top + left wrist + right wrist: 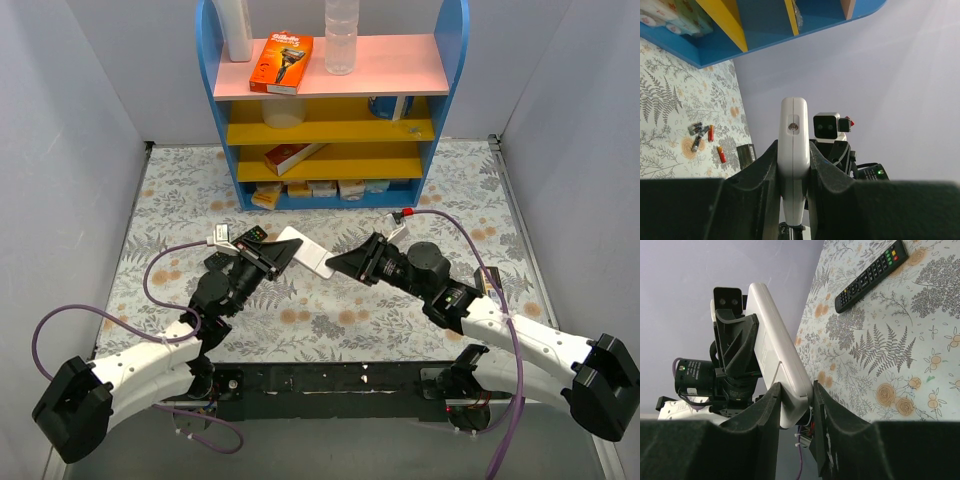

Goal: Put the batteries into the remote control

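Note:
The remote control (306, 251), white with its plain back showing, hangs above the table between both grippers. My left gripper (285, 253) is shut on one end; in the left wrist view the remote control (793, 135) stands edge-on between the fingers of the left gripper (792, 147). My right gripper (338, 263) is shut on the other end, its jaws pressing both faces of the remote control (772, 340) at the right gripper (796, 390). Several batteries (701, 135), dark with red and silvery ends, lie loose on the floral mat, apart from both grippers.
A long black remote (871, 274) lies on the mat. A small dark rectangular piece (746, 155) sits near the batteries. The blue shelf unit (330, 110) with boxes and bottles stands at the back. Grey walls close in both sides.

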Action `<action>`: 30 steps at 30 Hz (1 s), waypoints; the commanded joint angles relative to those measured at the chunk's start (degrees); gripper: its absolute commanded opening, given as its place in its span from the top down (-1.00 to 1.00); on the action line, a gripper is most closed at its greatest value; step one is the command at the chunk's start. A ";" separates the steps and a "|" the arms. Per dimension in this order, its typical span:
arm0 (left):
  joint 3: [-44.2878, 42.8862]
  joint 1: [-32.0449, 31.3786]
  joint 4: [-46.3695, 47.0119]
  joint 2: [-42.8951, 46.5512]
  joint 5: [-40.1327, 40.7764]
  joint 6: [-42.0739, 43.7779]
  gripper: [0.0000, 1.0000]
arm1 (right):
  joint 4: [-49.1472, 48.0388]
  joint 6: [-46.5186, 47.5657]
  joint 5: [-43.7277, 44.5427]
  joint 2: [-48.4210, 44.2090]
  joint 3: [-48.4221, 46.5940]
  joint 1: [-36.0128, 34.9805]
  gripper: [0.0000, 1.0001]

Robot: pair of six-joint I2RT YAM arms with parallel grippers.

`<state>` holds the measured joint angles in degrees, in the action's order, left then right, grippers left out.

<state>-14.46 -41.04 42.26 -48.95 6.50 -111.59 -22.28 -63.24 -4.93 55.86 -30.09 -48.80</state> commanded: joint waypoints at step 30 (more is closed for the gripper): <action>3.82 9.74 -3.38 2.34 -0.26 6.38 1.00 | -1.70 8.91 -7.11 3.46 8.28 12.41 0.97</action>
<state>-11.70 -33.01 45.01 -52.34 7.22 -107.98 -20.29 -59.70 -9.21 55.75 -24.40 -37.34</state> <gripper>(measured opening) 0.195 0.044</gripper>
